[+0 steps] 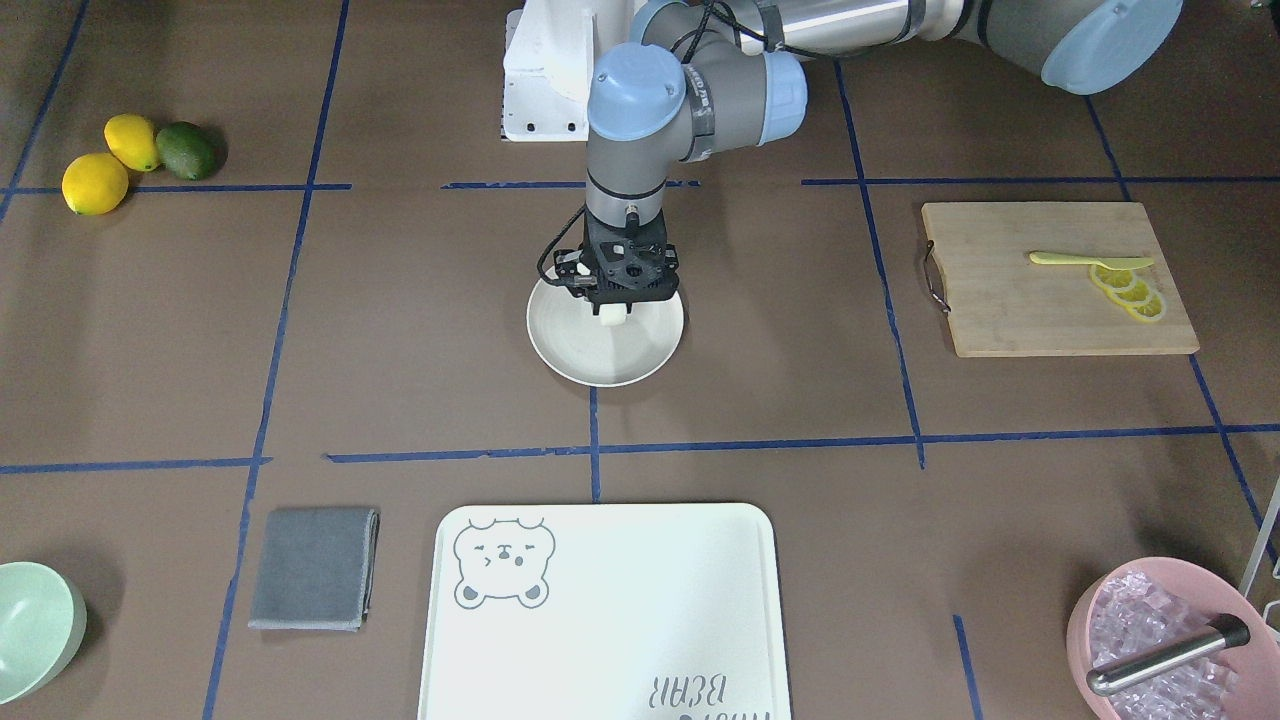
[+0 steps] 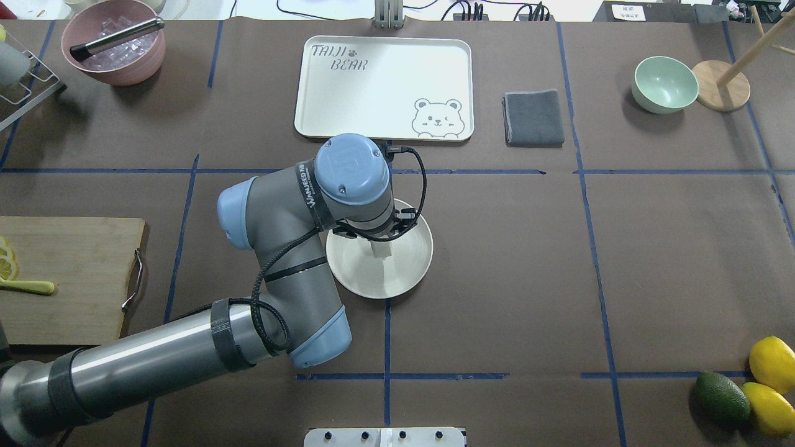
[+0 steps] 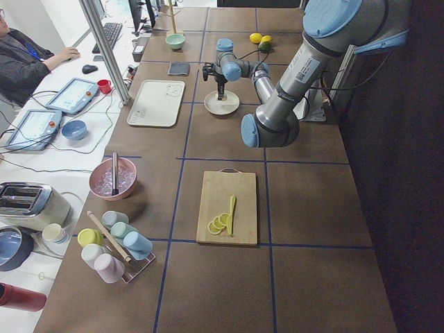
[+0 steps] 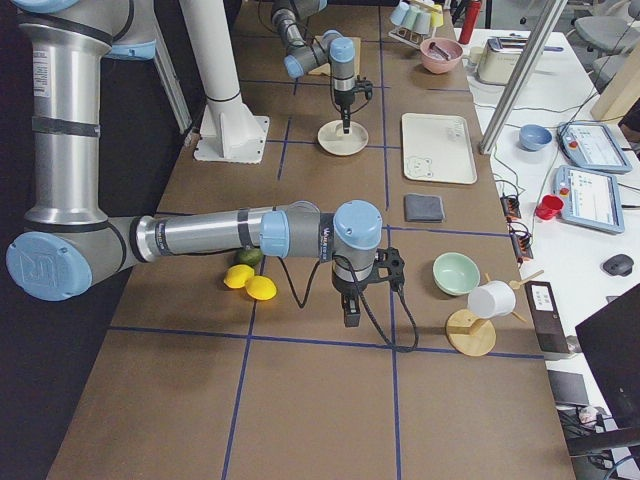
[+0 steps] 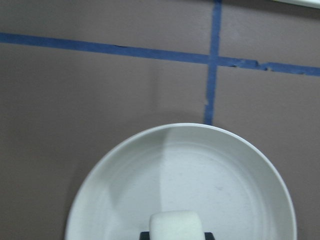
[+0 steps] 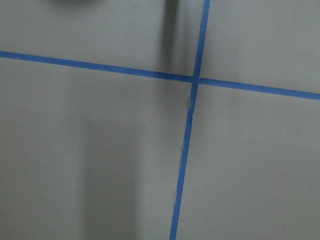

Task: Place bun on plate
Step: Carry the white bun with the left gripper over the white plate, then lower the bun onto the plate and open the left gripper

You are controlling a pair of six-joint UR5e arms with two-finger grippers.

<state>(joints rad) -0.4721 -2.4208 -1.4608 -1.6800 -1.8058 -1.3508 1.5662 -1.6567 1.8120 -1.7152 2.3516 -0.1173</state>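
Note:
The small white bun (image 1: 613, 316) sits between the fingers of my left gripper (image 1: 612, 308), which points straight down over the far half of the cream plate (image 1: 600, 375). The left wrist view shows the bun (image 5: 176, 226) at the bottom edge with a dark finger tip on each side, just over the plate (image 5: 215, 175). From overhead, the bun (image 2: 381, 249) pokes out below the wrist onto the plate (image 2: 397, 282). My right gripper (image 4: 351, 316) hangs over bare table near a tape cross; I cannot tell whether it is open or shut.
A bear-printed tray (image 2: 372, 93) lies beyond the plate, with a grey cloth (image 2: 533, 118) and mint bowl (image 2: 663, 84) to its right. A cutting board (image 2: 62, 279) with lemon slices lies left. Lemons and an avocado (image 2: 720, 397) sit at the near right.

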